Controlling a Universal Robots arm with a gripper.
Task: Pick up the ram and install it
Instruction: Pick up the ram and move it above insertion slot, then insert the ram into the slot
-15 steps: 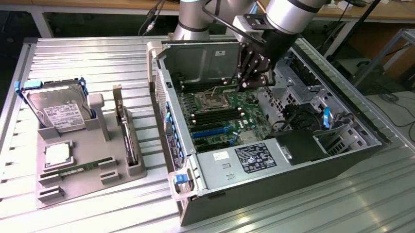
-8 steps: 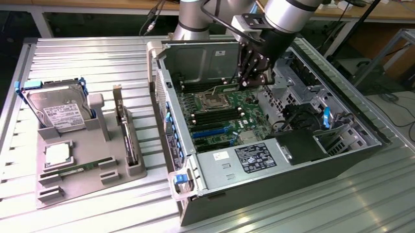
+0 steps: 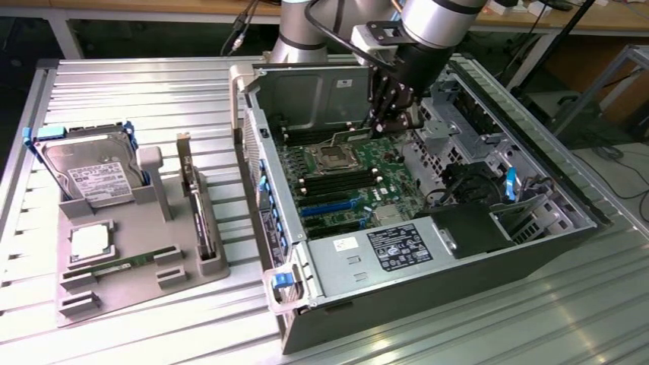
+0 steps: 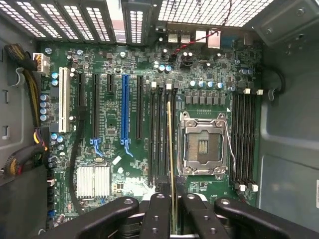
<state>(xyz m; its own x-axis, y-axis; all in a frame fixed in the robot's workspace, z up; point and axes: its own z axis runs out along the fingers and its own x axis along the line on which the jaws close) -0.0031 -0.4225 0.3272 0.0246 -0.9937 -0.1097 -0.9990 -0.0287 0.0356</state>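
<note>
An open computer case (image 3: 304, 99) lies on its side on a ribbed metal table (image 3: 152, 84), with its motherboard (image 3: 355, 182) facing up. A robot arm reaches down into the case near its far edge. The gripper (image 3: 384, 125) is clamped on the ram (image 3: 352, 138), a thin green stick pinched between the black fingers (image 4: 157, 214).

In the wrist view the gripper (image 4: 173, 204) holds the ram (image 4: 171, 149) edge-on. The stick runs in line with a bank of long black memory slots (image 4: 159, 134) on the motherboard (image 4: 109, 124), just beside the empty silver CPU socket (image 4: 202, 147). The ram sits over the slot nearest the socket – whether it touches the slot cannot be told. A second bank of memory slots (image 4: 245, 139) lies on the other side of the socket.

Beside the case, towards the exterior view's left, a grey tray (image 3: 152, 262) rests on the table. A silver hard drive (image 3: 87, 171) with a white label stands propped at the tray's far corner – a small square silver CPU chip (image 3: 90, 242) lies flat nearer its front edge.
</note>
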